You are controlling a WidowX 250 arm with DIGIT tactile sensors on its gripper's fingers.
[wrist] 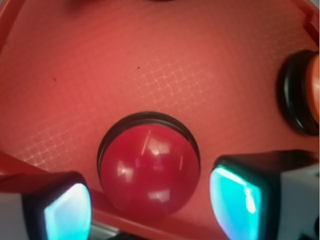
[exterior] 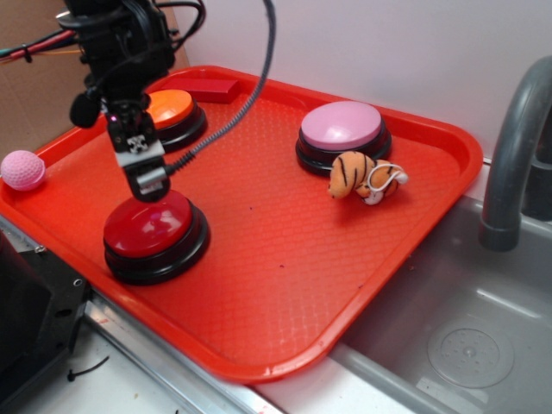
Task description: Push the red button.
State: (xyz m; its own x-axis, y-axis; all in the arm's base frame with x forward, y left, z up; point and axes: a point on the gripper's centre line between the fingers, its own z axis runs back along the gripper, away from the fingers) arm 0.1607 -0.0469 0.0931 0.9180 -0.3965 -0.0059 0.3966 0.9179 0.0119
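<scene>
three push buttons | one pink ball; one toy tiger; one tray

A mock kitchen set up for robot testing. At the right of the frame a grey sink with a drain and a curved faucet adjoins a counter holding a red cafeteria tray. Cardboard and cables fill the upper left, against a plain white wall.

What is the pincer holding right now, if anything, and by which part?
Nothing. The pincer is open above the red button, its fingers apart on either side of the cap with nothing between them.
</scene>
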